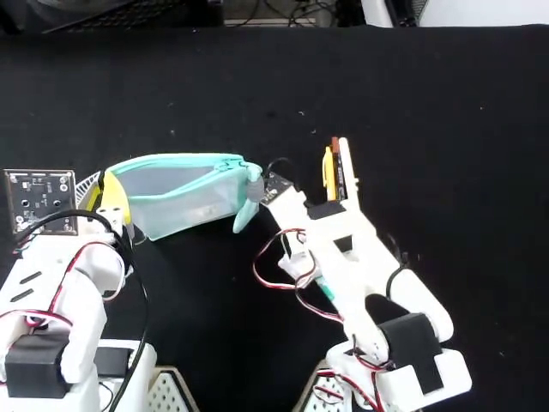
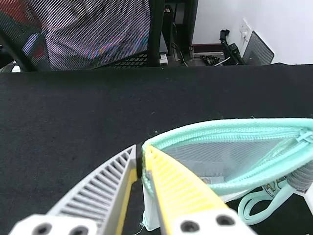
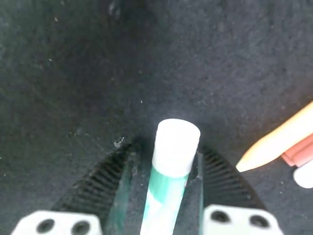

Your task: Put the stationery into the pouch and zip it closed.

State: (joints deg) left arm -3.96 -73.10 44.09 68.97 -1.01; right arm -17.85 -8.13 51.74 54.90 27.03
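At the left side of the tabletop (image 1: pixel 214 86), about midway between its front and back edges, the left hand (image 1: pixel 110 204) is closed on the left end of the pouch (image 1: pixel 176 193). The left wrist view shows the yellow finger (image 2: pixel 171 186) and its grey counterpart pinching the fabric at the corner, with no gap between them. The pouch lies lengthwise toward the middle of the tabletop. Its two zip tracks are spread apart, so the mouth is open and the mesh interior is visible. The zip slider (image 2: pixel 305 137) sits at the far right end of the mouth, away from the left hand.

Just beside the right end of the pouch, the right hand (image 1: pixel 273 184) is open around a green-and-white pen (image 3: pixel 173 147), not yet clamped on it. The white cap projects past the fingertips. In the right wrist view, bare tabletop lies beyond the cap, so the pen is judged not yet inside the pouch.

Beyond the right arm, toward the right of the middle of the tabletop, three more pens (image 1: pixel 339 167) lie side by side and touching one another.

Step in hand: loading the stationery, with one pen about to be gripped and the pouch held open. The zip step is not yet started.

Next move, as judged:
1. Grip the pen and align the cap with the open mouth between the two zip tracks.
2. Pass the pen clear of the slider and lengthwise into the pouch.
3. Release only once most of the pen is inside.

The left hand needs to keep the corner anchored, since the pouch is soft and likely to slide if pushed.
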